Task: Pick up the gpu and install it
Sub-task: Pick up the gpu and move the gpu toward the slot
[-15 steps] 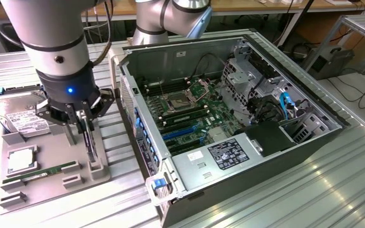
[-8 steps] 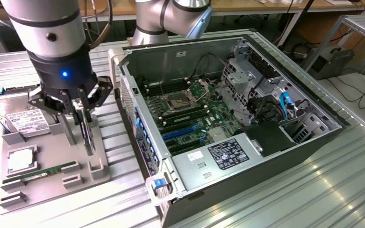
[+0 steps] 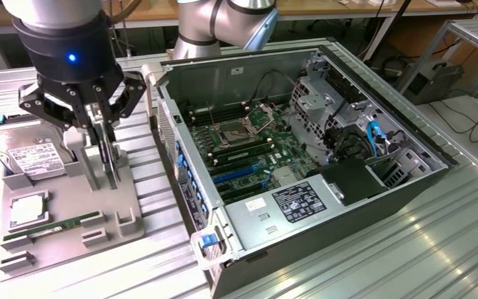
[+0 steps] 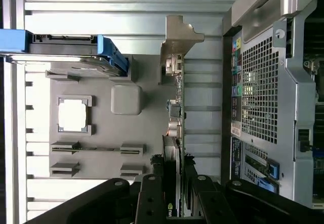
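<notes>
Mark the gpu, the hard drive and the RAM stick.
gpu (image 3: 106, 165): exterior view, lower dark board.
hard drive (image 3: 33, 156): exterior view, white label.
RAM stick (image 3: 56, 225): exterior view, green board.

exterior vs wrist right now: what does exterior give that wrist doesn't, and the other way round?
Exterior adds: the inside of the open case, with the motherboard and its blue slots. Wrist adds: the case's rear grille and port column face-on, plus the metal end bracket of the gpu. Both: the gpu standing on edge in the gray fixture, the gripper at it, and the hard drive alongside.
</notes>
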`<state>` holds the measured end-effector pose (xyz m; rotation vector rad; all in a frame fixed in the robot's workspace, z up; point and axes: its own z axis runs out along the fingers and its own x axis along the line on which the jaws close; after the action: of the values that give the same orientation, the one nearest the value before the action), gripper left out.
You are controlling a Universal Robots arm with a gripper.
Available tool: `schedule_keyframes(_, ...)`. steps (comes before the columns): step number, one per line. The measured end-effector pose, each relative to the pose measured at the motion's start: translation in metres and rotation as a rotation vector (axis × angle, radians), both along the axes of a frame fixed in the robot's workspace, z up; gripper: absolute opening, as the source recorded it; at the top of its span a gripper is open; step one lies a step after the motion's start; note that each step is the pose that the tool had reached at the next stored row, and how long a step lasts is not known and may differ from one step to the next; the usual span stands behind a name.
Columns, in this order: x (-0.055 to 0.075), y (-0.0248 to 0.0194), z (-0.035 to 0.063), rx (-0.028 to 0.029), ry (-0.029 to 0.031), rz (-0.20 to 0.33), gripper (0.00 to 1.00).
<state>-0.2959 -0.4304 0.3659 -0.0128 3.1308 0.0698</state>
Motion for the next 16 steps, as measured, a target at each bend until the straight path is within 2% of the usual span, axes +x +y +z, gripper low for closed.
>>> schedule_keyframes(6, 0.010, -0.0109, 0.0304, 0.0027, 0.0002, 0.000, 0.26)
schedule_keyframes(12, 0.038, -0.0213, 0.0610, 0.0065, 0.0024, 0.000, 0.26)
schedule_keyframes(16, 0.056, -0.0277, 0.0749, 0.0073, 0.0057, 0.000, 0.26)
